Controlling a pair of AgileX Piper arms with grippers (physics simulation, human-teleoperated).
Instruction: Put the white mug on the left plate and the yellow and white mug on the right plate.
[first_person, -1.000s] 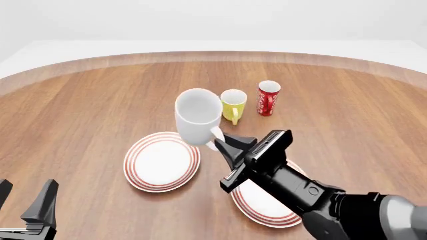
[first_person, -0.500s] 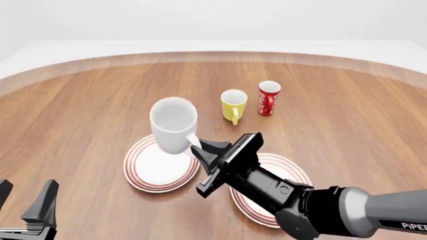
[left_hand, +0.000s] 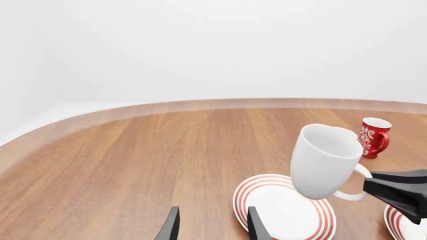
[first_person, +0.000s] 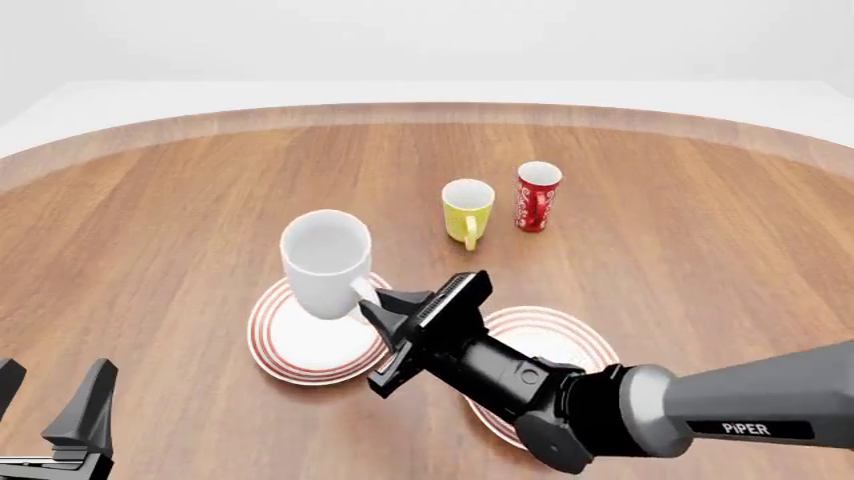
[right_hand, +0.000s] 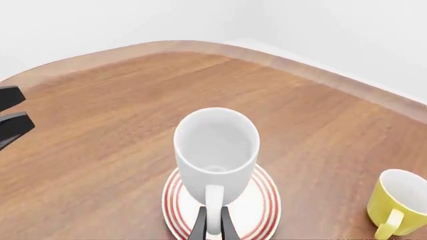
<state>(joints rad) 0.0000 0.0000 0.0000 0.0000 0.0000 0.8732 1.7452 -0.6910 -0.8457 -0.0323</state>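
We had the right gripper (first_person: 378, 304) clamped on the white mug (first_person: 324, 262) by its handle, mug held tilted in the air over the left plate (first_person: 296, 352). Left gripper (first_person: 54, 412) sat low and near, fingers apart, holding nothing. The yellow and white mug (first_person: 467, 209) stood on the table beside the red mug (first_person: 537, 195), clear of the right plate (first_person: 574, 346).

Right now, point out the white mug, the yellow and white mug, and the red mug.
white mug (first_person: 324, 262), front view, on its outer wall.
yellow and white mug (first_person: 466, 213), front view, on its yellow side.
red mug (first_person: 537, 201), front view, on its patterned side.
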